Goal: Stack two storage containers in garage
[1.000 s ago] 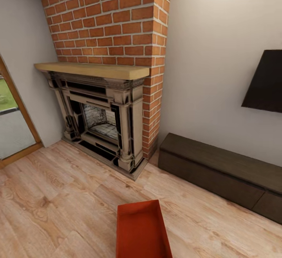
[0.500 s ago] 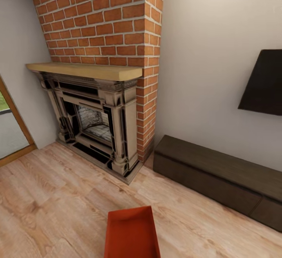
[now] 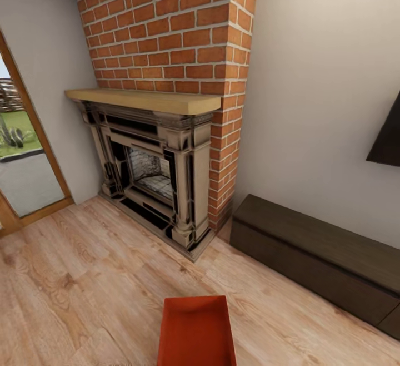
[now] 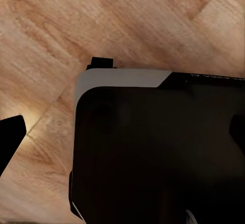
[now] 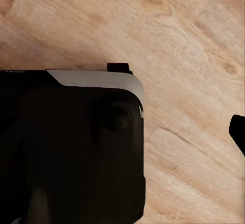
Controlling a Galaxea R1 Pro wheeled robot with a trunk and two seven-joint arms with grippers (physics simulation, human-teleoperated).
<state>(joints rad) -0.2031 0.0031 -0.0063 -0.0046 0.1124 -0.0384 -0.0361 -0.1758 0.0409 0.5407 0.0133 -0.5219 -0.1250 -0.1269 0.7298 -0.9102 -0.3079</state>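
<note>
One storage container [image 3: 195, 332], an orange-red topless bin, lies on the light wood plank flooring of the living room at the bottom middle of the head view, its near end cut off by the frame. In the left wrist view my left gripper [image 4: 122, 142] hangs over my own dark base [image 4: 163, 147], with one black fingertip [image 4: 10, 134] at the picture's edge. My right gripper [image 5: 122, 137] hangs the same way, its fingertip [image 5: 239, 132] at the edge. Both look open, with nothing between the fingers.
A brick chimney with a fireplace [image 3: 155, 171] and wooden mantel stands ahead on the left. A long dark low bench [image 3: 316, 257] runs along the white wall on the right, under a corner of the black TV [image 3: 389, 138]. A glass door [image 3: 25, 149] is at far left.
The camera has turned: fireplace and bench shifted left, then right, the TV slid mostly out of frame and more of the glass door shows. The container stays at the bottom middle.
</note>
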